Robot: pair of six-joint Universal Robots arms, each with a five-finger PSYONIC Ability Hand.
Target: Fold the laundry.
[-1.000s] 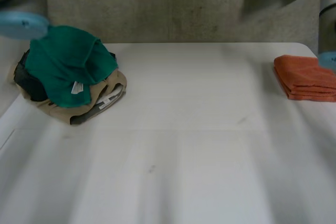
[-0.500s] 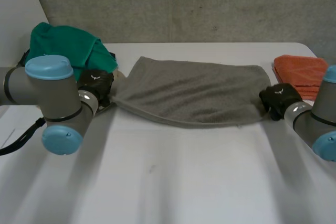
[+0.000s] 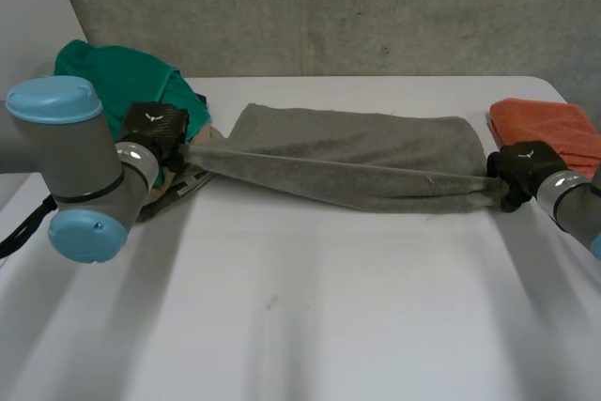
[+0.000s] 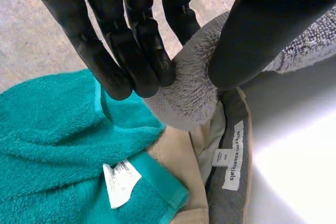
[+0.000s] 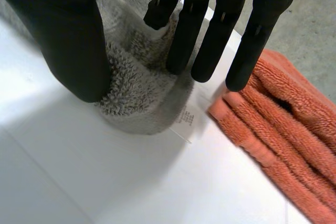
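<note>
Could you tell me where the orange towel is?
In the head view, the orange towel lies folded at the table's far right, behind the right robot hand.

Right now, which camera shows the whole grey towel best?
The head view: the grey towel shows whole there, stretched over the table between the left hand and the right hand. The left wrist view shows one bunched end pinched in that hand; the right wrist view shows the other end, pinched too, with a white label.
</note>
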